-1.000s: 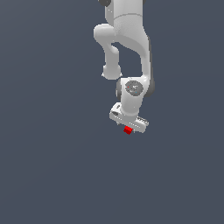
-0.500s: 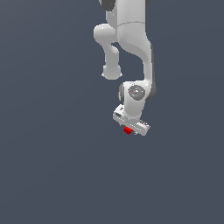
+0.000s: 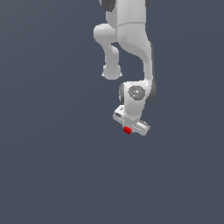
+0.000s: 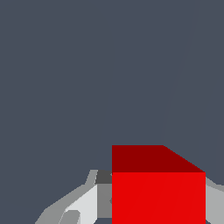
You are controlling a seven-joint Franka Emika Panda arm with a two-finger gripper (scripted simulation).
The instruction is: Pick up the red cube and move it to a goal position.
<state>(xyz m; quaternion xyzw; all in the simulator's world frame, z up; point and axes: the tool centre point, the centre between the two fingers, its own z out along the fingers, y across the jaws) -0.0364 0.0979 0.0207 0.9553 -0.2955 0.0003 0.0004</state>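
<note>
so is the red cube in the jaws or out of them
In the jaws. The red cube sits between the gripper fingers in the wrist view, and the exterior view shows it tucked under the hand.

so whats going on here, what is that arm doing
A white Franka arm in a simulated scene is handling a small red cube. The gripper has the cube between its fingers; in the wrist view the cube fills the space between the grey fingertips, so it appears gripped. Everything around is plain dark grey, and no goal marker is visible, so how far it has to go cannot be told.
</note>
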